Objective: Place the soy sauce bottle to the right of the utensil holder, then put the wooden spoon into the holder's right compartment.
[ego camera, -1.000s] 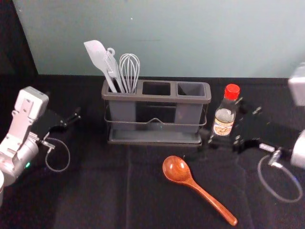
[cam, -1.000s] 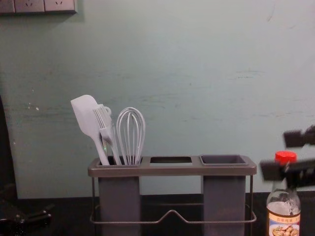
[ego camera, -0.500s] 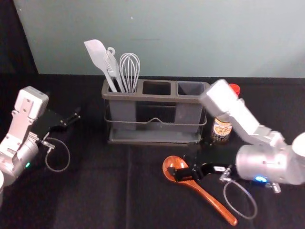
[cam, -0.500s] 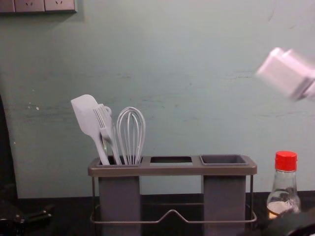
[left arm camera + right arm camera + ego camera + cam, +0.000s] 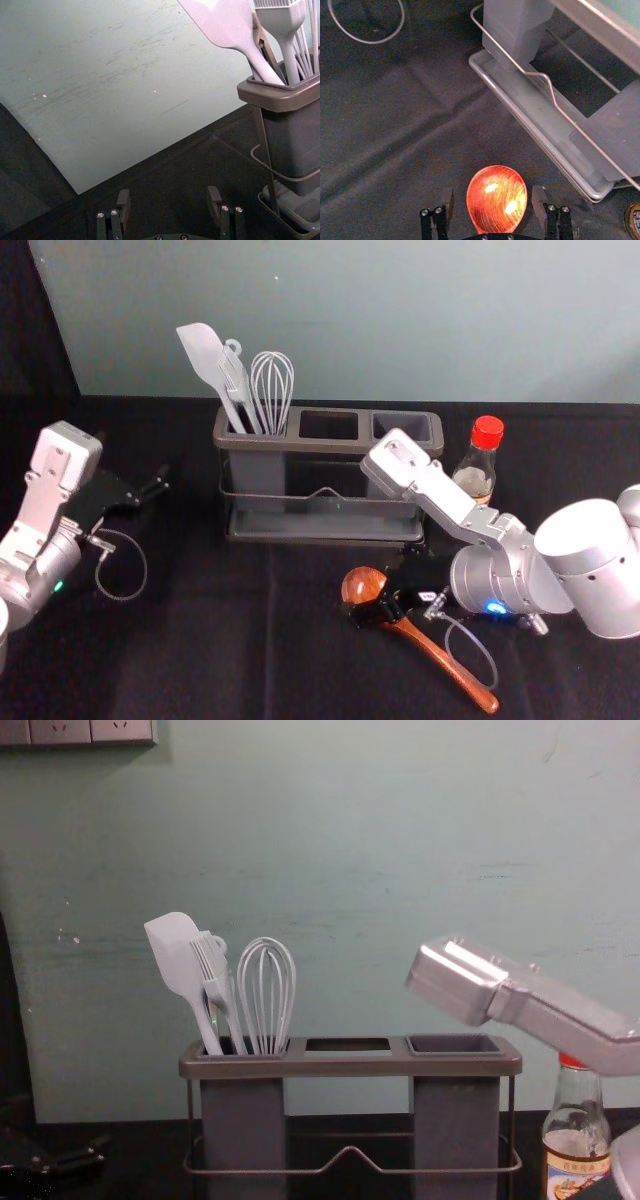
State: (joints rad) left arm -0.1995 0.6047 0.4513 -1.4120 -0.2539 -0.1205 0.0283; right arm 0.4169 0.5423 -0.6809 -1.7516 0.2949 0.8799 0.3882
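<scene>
My right gripper (image 5: 376,608) is low over the wooden spoon (image 5: 436,658), by the neck just behind the bowl. In the right wrist view the right gripper (image 5: 493,204) is open, and the spoon's bowl (image 5: 496,196) shows between its fingers. The spoon lies on the cloth before the utensil holder (image 5: 335,447), its handle slanting to the near right. Upright at the holder's right stands the red-capped soy sauce bottle (image 5: 476,478), partly behind the right arm. The holder's right compartment (image 5: 455,1135) holds no utensil. My left gripper (image 5: 160,486) is parked at the left, open in its wrist view (image 5: 169,201).
A white spatula (image 5: 205,360), a brush (image 5: 236,380) and a whisk (image 5: 272,390) stand in the holder's left compartment. The right arm's pale upper housing (image 5: 460,982) passes in front of the holder's right end. Behind everything is a pale green wall (image 5: 400,320).
My right gripper has left the soy sauce bottle, which remains standing, and has swung left and nearer to the spoon's neck. The left arm, holder and spoon have not visibly moved.
</scene>
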